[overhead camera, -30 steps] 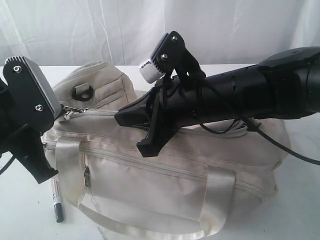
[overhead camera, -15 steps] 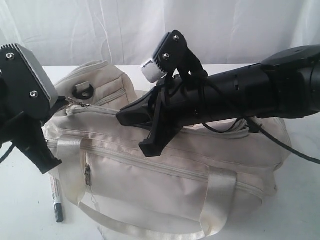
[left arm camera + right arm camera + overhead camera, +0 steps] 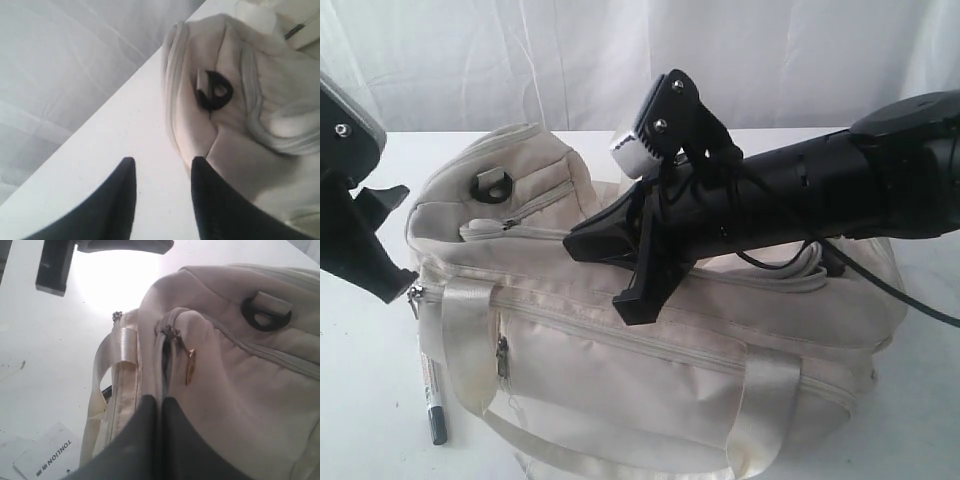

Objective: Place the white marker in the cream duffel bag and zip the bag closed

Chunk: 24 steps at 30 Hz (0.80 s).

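The cream duffel bag [image 3: 650, 350] fills the middle of the table. The white marker [image 3: 432, 398] lies on the table by the bag's front left corner, dark cap toward the front. My right gripper [image 3: 570, 244] rests shut on top of the bag, its fingers [image 3: 145, 425] pressed together along the top zipper line, short of the zipper slider [image 3: 170, 332]. The bag's top zipper edge is pinched between them. My left gripper [image 3: 388, 245] is open off the bag's left end; in the left wrist view its fingers [image 3: 207, 200] straddle bare table beside the bag's end [image 3: 240, 115].
A black strap ring [image 3: 492, 186] sits on the bag's left end. Webbing handles [image 3: 470, 340] hang down the front. A white printed card [image 3: 45, 456] lies on the table [image 3: 360, 400] by the bag. A white curtain hangs behind.
My left gripper has pulled away to the left from the bag's top zipper end and now stands apart from it. The bag's left end has sagged lower. The right arm shifted slightly.
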{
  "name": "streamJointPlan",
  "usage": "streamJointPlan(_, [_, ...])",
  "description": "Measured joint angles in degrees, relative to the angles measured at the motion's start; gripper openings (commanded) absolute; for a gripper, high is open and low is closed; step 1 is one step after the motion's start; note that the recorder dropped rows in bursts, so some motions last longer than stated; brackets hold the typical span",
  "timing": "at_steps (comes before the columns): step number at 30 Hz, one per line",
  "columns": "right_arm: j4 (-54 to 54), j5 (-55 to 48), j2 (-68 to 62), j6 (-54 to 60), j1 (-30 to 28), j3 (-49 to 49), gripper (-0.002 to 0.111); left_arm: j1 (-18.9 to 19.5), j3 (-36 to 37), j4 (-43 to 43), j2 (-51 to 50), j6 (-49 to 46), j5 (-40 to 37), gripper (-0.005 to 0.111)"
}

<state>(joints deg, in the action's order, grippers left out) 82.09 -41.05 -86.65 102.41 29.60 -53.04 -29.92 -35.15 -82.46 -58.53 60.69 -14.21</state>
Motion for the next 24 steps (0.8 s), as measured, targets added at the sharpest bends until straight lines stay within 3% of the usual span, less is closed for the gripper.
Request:
streamJointPlan(6, [-0.2,0.3,0.6,0.0,0.0,0.1,0.000,0.0,0.0,4.0,0.0,-3.4,-0.2,0.037])
streamJointPlan(14, [-0.4,-1.4,1.1,-0.4,0.0,0.1,0.002,0.0,0.0,6.6,1.7,-3.8,11.7,0.037])
streamJointPlan(17, [-0.6,-3.0,1.1,-0.4,0.0,0.1,0.018,0.0,0.0,7.3,2.6,-3.7,16.4,0.037])
streamJointPlan(19, [-0.9,-3.4,1.2,-0.4,0.0,0.1,0.042,0.0,0.0,7.7,2.7,-2.9,19.0,0.037])
streamJointPlan(20, [-0.9,-3.0,2.0,-0.4,0.0,0.1,0.048,0.0,0.0,7.7,2.7,-2.7,21.9,0.037])
streamJointPlan(24, [-2.5,3.5,6.6,-0.4,0.0,0.0,0.049,0.0,0.0,4.4,2.8,-0.2,26.0,0.037])
